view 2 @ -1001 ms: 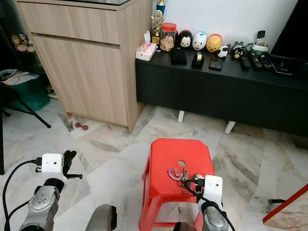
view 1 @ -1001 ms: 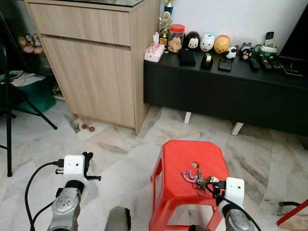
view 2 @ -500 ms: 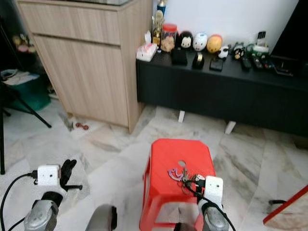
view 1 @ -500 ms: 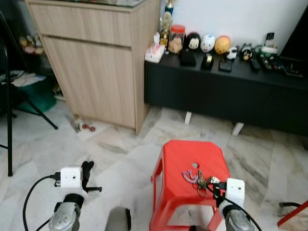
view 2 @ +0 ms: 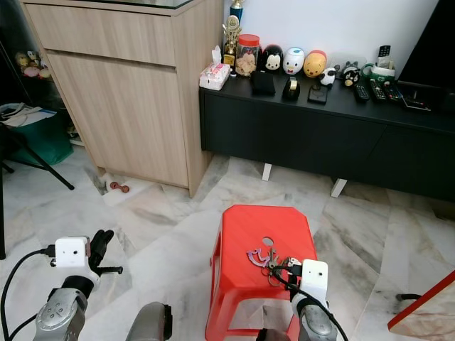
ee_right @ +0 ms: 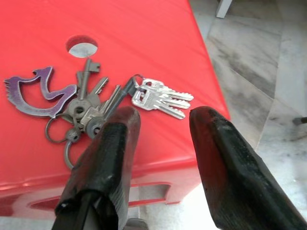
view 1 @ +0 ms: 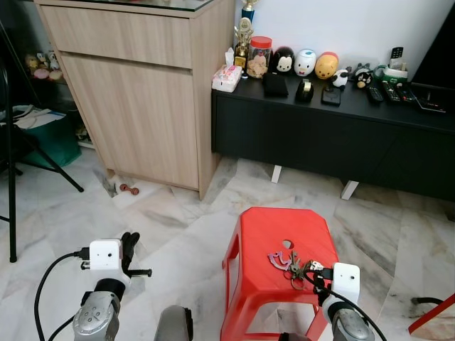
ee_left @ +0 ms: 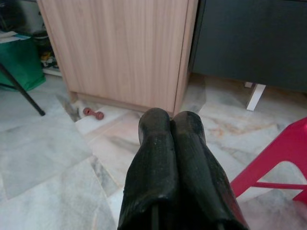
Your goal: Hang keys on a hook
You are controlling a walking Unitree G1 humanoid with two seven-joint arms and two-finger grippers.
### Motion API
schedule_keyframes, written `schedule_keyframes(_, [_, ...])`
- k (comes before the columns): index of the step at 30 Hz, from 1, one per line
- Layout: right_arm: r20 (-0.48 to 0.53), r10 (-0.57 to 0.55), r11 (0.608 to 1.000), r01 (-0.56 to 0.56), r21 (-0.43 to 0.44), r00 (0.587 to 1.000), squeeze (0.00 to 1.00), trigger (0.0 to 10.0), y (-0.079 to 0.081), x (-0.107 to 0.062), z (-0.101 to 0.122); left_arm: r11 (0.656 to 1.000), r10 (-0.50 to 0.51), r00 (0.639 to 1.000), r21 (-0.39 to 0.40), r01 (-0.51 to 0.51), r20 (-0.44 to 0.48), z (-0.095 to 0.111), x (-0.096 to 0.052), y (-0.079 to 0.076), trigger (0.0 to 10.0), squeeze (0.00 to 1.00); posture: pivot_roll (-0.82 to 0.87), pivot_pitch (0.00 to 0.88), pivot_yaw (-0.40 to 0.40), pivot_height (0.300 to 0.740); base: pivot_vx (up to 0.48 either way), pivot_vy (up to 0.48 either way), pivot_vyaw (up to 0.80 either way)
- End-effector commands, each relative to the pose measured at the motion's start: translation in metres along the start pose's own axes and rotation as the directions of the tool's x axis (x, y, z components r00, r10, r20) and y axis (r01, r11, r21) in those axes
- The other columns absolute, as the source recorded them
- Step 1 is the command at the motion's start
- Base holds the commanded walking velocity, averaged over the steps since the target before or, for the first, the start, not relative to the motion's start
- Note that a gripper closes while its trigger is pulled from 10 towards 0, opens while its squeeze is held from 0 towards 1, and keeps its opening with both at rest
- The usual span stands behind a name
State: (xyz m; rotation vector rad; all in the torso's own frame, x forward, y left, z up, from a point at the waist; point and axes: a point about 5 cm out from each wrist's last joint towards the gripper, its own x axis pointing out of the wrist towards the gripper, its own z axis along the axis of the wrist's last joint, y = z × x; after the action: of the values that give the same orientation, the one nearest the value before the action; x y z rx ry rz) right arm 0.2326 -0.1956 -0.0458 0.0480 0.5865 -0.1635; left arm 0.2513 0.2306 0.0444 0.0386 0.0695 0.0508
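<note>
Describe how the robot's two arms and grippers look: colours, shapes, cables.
Both arms are silver metal with rounded joints. Each wrist carries a white boxy camera module fed by black cables. The left gripper has two long, rounded, matte black fingers; the right gripper has the same black fingers, slightly glossy and tapered.

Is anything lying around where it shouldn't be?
Yes. A bunch of keys lies on the red stool, an odd spot for keys. The right gripper is open just above them. A small reddish thing also lies on the floor by the wooden cabinet; I can't tell what it is.
</note>
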Motion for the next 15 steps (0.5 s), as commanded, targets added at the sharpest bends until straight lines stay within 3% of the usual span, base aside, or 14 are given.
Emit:
schedule_keyframes(1, [-0.004, -0.004, 1.000, 0.004, -0.010, 1.000, 0.00, 10.0, -0.0027, -0.0004, -0.0011, 1.000, -0.019, 1.000, 0.006, 0.019, 0.007, 0.0043, 0.0034, -0.0030, 10.0, 0.00, 0.19, 0.000, -0.069, 0.617, 0.319, 0.000, 0.00])
schedule_keyframes(10, [-0.010, 0.002, 1.000, -0.002, -0.011, 1.000, 0.00, 10.0, -0.0036, -0.0006, -0.0022, 0.999, -0.032, 0.999, 0.017, 0.032, -0.002, 0.0043, 0.0029, -0.0045, 10.0, 0.00, 0.19, 0.000, -0.071, 0.617, 0.321, 0.000, 0.00])
schedule_keyframes(15, [-0.024, 0.015, 1.000, -0.016, -0.020, 1.000, 0.00, 10.0, -0.0041, -0.0011, -0.0045, 0.999, -0.041, 0.999, 0.022, 0.041, -0.011, 0.0037, 0.0035, -0.0060, 10.0, 0.00, 0.19, 0.000, -0.074, 0.617, 0.000, 0.000, 0.00])
